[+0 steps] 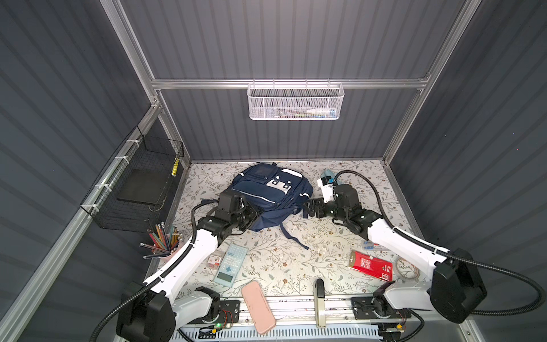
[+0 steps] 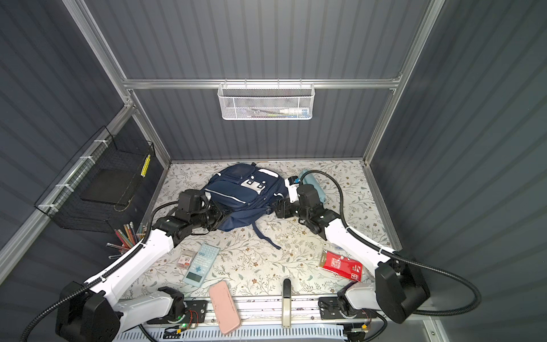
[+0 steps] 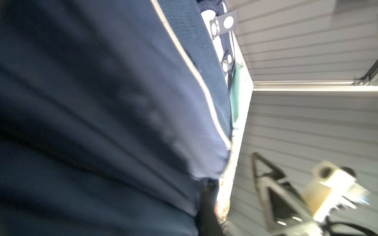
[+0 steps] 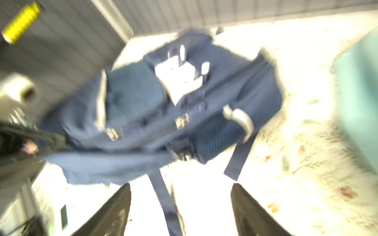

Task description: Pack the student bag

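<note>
The student bag [image 1: 272, 189] [image 2: 245, 192], a navy backpack with white patches, lies front up at the back middle of the floral table, its straps trailing toward the front. My left gripper [image 1: 256, 213] [image 2: 223, 214] is pressed into the bag's near left edge. Navy fabric [image 3: 102, 102] fills the left wrist view. Only one dark finger [image 3: 206, 204] shows there, so its state is unclear. My right gripper [image 1: 307, 207] [image 4: 181, 185] stands open just right of the bag [image 4: 184, 112], well above the table. A loose strap [image 4: 163, 204] lies below its fingers, ungripped.
A light blue pouch [image 2: 313, 183] lies behind the right arm. Near the front are a calculator [image 1: 231, 263], a small box [image 1: 215, 260], a pink case [image 1: 257, 306], a red packet [image 1: 371, 265] and a tape roll [image 1: 408, 268]. A pencil cup [image 1: 164, 239] and a black wire basket [image 1: 139, 186] stand left.
</note>
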Tool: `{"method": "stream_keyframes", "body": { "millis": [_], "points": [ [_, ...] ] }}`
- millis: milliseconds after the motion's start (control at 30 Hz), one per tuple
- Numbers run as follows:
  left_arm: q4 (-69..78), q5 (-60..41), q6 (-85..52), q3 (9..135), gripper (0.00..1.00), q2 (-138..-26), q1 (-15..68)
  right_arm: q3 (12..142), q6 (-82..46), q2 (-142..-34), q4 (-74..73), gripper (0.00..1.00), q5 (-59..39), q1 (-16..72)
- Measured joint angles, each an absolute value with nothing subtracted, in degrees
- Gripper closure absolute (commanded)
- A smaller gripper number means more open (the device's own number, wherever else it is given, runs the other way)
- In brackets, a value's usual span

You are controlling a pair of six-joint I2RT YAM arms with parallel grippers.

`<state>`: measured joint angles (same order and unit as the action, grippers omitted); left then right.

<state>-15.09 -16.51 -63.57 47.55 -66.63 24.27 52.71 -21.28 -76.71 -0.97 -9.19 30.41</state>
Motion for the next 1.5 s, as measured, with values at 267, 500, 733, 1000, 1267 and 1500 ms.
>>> {"method": "stream_keyframes", "body": {
  "millis": [267,500,733,1000,1267,1500],
  "points": [
    [-13.0,-16.5,-64.1,38.7,0.13,-63.4,24.0,65.6,-24.3,-92.4,2.0,0.19,-7.5,29.7],
    [-11.8,-15.8,-62.7,40.5,0.13,-68.3,23.5,84.1,-25.1,-110.2,11.8,0.24,-6.0,29.7],
    [-12.0,-15.1,-61.0,43.9,0.20,-75.9,22.6,93.4,-26.1,-118.9,19.5,0.63,-4.1,29.4],
    [-14.5,-12.6,-55.7,49.4,0.24,-83.9,19.3,86.0,-32.1,-114.4,15.1,1.00,-4.1,29.0],
    [-16.8,-11.6,-50.6,56.9,0.20,-85.6,10.7,78.9,-35.5,-109.0,15.7,1.00,-2.9,31.5],
    [-20.6,-11.5,-47.5,58.0,0.00,-81.8,8.3,70.6,-39.9,-104.2,12.1,0.99,-3.4,36.2]
  ]
}}
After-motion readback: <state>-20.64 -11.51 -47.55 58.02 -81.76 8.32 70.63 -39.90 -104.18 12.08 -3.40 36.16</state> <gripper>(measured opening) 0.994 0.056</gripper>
